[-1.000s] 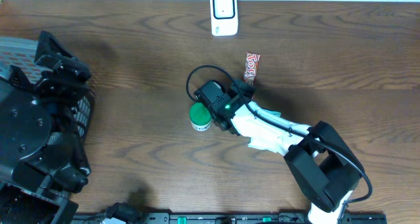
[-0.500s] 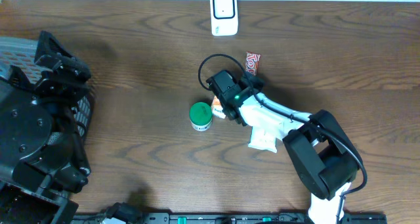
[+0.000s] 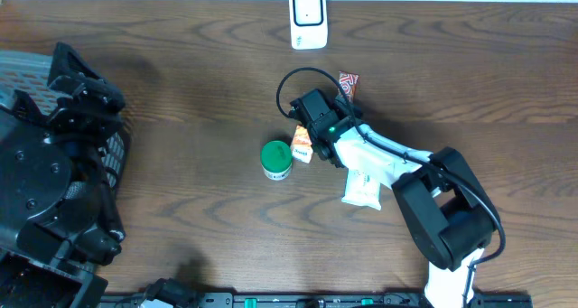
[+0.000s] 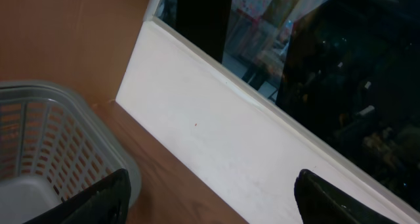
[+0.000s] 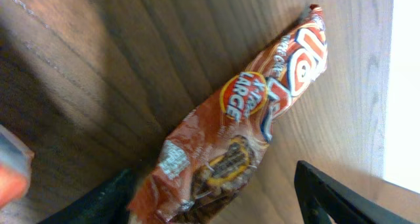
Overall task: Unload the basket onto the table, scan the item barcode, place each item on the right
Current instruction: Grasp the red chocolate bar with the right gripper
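- Right claw (image 5: pixel 211 188) is hanging over the table (image 3: pixel 181 100) with its jaws standing wide, nothing gripped.
- The candy bar wrapper (image 5: pixel 252 119) is lying flat on the wood, running from 7 o'clock up to 1 o'clock in the right wrist view.
- Its lower end is sitting between the fingers (image 5: pixel 98 201), close against the left-hand one and apart from the other.
- From overhead, that wrapper is resting just past table centre toward 1 o'clock, with the white scanner (image 3: pixel 308 19) standing at 12 o'clock by the far edge.
- An orange packet (image 3: pixel 302 146) is lying at 7 o'clock of the wrapper; a green-lidded jar (image 3: pixel 276 157) is sitting just beside it at 8 o'clock.
- A white pouch (image 3: pixel 363 187) is lying partly under the right arm (image 3: pixel 384 154), toward 5 o'clock.
- Left claw (image 4: pixel 210 194) is hanging at 9 o'clock above a grey basket (image 4: pixel 39 138), jaws spread wide and empty.
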Controlling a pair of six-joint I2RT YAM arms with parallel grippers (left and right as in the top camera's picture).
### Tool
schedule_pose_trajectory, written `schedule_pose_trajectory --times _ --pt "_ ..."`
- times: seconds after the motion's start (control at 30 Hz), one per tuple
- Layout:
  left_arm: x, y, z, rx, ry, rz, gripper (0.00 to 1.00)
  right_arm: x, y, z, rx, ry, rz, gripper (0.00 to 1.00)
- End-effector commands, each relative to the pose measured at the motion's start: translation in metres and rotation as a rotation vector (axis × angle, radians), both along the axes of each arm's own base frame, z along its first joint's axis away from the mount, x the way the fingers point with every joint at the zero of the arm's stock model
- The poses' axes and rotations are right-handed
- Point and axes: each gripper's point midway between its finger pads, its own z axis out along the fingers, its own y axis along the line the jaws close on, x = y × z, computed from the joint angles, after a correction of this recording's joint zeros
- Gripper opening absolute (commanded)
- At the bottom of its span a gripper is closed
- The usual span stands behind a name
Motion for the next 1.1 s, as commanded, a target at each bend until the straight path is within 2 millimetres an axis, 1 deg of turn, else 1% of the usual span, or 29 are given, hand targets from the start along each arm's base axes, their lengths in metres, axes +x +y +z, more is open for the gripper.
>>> schedule_pose_trajectory --times 0.0,0.13,0.17,0.2,0.27,0.33,0.4,0.43,0.47,0.57,0.67,0.77,0.8,0.9,1.03,1.07 --pt "-0.002 0.005 0.002 0.015 0.000 0.024 0.80 -0.007 -0.009 -0.032 -0.057 0.075 0.014 0.75" --pt "-0.002 0.005 0.002 0.015 0.000 0.024 0.80 -0.009 -0.019 -0.053 -0.137 0.092 0.004 0.73" --pt "-0.002 0.005 0.002 0.015 0.000 0.024 0.80 -0.010 -0.021 -0.057 -0.149 0.095 0.001 0.72" --pt "-0.002 0.005 0.002 0.015 0.000 0.024 0.80 -0.012 -0.024 -0.065 -0.167 0.110 -0.001 0.63" --pt "-0.002 0.005 0.002 0.016 0.001 0.024 0.80 -0.015 -0.025 -0.070 -0.175 0.124 -0.002 0.53" --pt "-0.002 0.005 0.002 0.016 0.001 0.024 0.80 -0.015 -0.025 -0.071 -0.174 0.127 -0.004 0.34" --pt "-0.002 0.005 0.002 0.016 0.001 0.024 0.80 -0.016 -0.024 -0.071 -0.171 0.126 -0.003 0.21" --pt "-0.002 0.005 0.002 0.016 0.001 0.024 0.80 -0.016 -0.023 -0.071 -0.172 0.127 0.000 0.05" --pt "-0.002 0.005 0.002 0.015 0.001 0.024 0.80 -0.017 -0.023 -0.071 -0.171 0.127 -0.001 0.01" --pt "-0.002 0.005 0.002 0.016 0.001 0.024 0.80 -0.016 -0.022 -0.070 -0.153 0.116 -0.020 0.01" --pt "-0.002 0.005 0.002 0.016 0.001 0.024 0.80 -0.017 -0.019 -0.064 -0.130 0.102 -0.042 0.01" --pt "-0.002 0.004 0.002 0.016 0.002 0.024 0.80 -0.021 -0.012 -0.050 -0.074 0.104 -0.051 0.01" --pt "-0.002 0.004 0.002 0.016 0.002 0.024 0.80 -0.027 -0.004 -0.038 0.002 0.132 -0.050 0.01" --pt "-0.002 0.004 0.001 0.017 0.005 0.024 0.80 -0.045 0.015 -0.012 0.199 0.210 -0.058 0.01" --pt "-0.002 0.004 0.001 0.017 0.005 0.024 0.80 -0.075 0.047 0.037 0.543 0.357 -0.030 0.01" --pt "-0.002 0.004 0.001 0.017 0.005 0.024 0.80 -0.085 0.058 0.069 0.706 0.402 -0.003 0.01"
